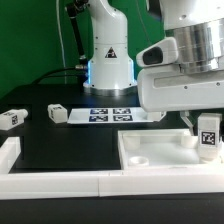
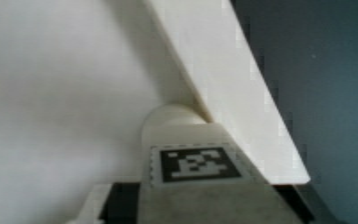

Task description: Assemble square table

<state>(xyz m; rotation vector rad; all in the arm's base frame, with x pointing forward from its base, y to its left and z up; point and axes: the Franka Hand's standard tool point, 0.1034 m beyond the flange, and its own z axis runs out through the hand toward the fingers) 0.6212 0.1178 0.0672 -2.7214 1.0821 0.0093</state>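
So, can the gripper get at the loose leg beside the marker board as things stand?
Probably not at once: the gripper is down around another leg at the tabletop's corner. That loose leg lies uncovered with nothing standing between, so once free, likely yes.

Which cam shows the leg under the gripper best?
Exterior view: the leg shows nearly whole, upright, tag facing the camera, by the square tabletop at the exterior view's right. The wrist view is close up: only its tagged face and rounded end beside the tabletop's raised rim, rest cropped.
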